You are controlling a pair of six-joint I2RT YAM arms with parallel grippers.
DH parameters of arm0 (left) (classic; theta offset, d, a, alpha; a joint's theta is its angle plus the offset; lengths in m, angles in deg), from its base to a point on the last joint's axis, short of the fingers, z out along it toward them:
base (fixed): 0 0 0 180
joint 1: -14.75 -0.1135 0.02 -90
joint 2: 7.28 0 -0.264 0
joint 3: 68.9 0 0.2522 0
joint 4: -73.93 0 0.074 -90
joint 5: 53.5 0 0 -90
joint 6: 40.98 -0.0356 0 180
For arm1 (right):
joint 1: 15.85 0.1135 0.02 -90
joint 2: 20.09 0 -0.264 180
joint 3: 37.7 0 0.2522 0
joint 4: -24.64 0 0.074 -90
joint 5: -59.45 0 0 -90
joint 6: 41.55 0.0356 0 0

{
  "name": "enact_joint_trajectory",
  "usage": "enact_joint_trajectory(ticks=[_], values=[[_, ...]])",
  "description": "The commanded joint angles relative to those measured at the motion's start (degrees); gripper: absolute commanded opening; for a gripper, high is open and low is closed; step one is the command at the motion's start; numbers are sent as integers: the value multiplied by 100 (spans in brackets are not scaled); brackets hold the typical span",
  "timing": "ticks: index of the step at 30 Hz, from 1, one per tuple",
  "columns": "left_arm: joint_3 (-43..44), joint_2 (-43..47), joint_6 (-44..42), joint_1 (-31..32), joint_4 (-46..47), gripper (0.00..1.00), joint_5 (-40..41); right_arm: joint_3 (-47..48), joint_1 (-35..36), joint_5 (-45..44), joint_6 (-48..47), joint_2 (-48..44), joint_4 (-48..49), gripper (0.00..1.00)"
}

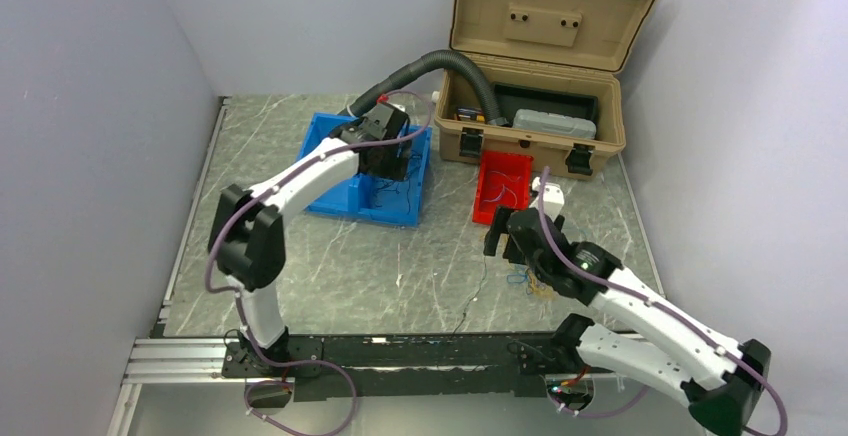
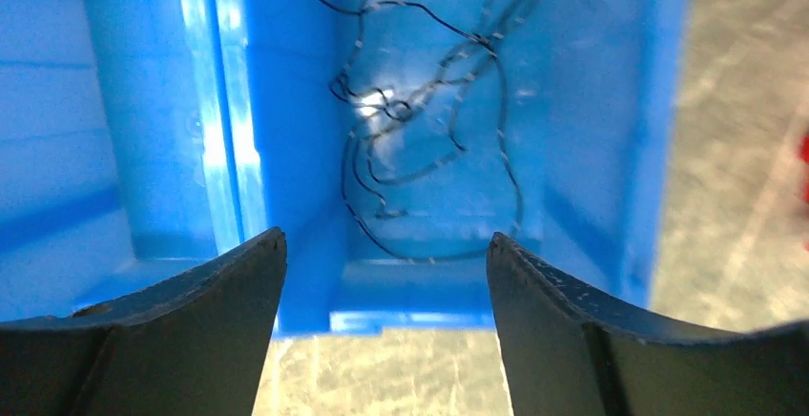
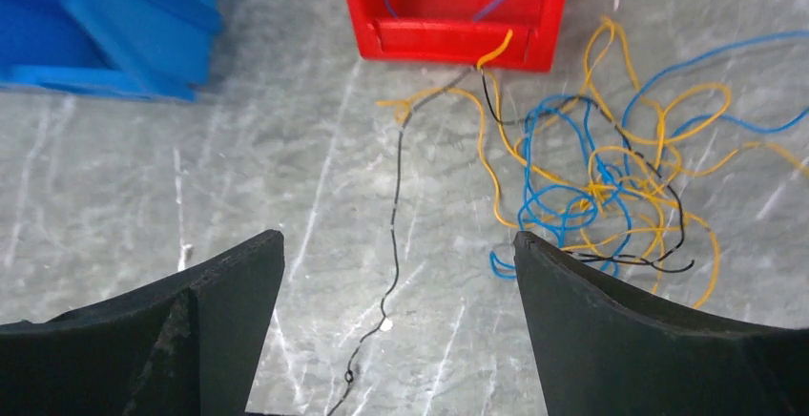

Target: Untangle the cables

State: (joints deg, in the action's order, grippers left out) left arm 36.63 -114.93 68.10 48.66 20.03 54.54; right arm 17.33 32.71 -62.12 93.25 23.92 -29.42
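My left gripper (image 2: pixel 386 244) is open and empty, hovering over the near end of the blue bin (image 2: pixel 143 149). A loose tangle of black wires (image 2: pixel 429 130) lies on the bin's floor. In the top view this gripper (image 1: pixel 388 151) is above the blue bin (image 1: pixel 345 196). My right gripper (image 3: pixel 399 239) is open and empty above the table. A single black wire (image 3: pixel 396 216) runs across the table between its fingers. A tangle of yellow-orange, blue and black wires (image 3: pixel 611 187) lies to its right, in front of the red bin (image 3: pixel 458 39). No green wire shows.
The red bin (image 1: pixel 503 186) holds blue wires, and a yellow wire end hangs over its front rim. An open tan toolbox (image 1: pixel 540 66) stands at the back. A thick grey hose (image 1: pixel 430 64) arches from it towards the blue bin. White walls close three sides.
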Motion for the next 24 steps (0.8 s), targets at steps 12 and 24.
enact_joint_trajectory(ticks=[12,24], values=[[-2573,3058,474,1504,2081,99,-1751,23,-1292,485,333,-41,-384,95],[-2528,1544,1106,3092,3001,92,-1624,699,-1340,-1247,1411,-800,-1999,94]])
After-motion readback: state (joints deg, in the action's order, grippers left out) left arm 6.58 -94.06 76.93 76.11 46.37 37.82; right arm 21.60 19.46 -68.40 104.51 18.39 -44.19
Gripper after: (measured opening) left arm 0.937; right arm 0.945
